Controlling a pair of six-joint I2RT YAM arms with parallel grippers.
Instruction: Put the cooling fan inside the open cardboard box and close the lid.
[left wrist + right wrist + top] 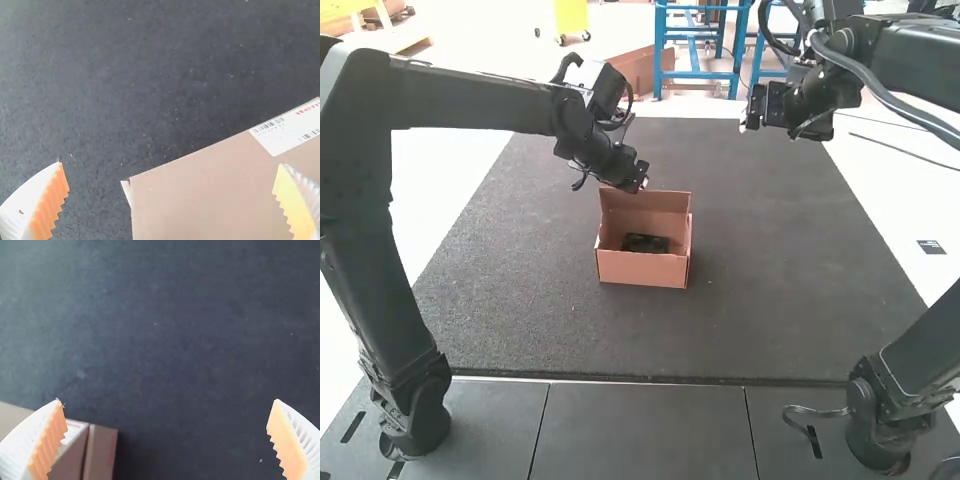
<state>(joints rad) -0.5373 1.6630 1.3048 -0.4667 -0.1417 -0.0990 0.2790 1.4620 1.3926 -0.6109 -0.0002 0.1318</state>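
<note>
Currently hovering my left gripper (628,178) at the top edge of the upright lid (645,203), spread wide and holding nothing. Cooling fan (645,242) is already lying inside the cardboard box (642,265), so I'm judging lid-closing is the step in hand. Next move is calling for pushing that flap forward and down. My right gripper (753,107) is hanging released, raised, well apart.

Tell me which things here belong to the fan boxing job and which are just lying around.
Job: cardboard box, cooling fan inside it, upright lid, left tool.
Lying about: dark mat, small black tag beside it.
</note>
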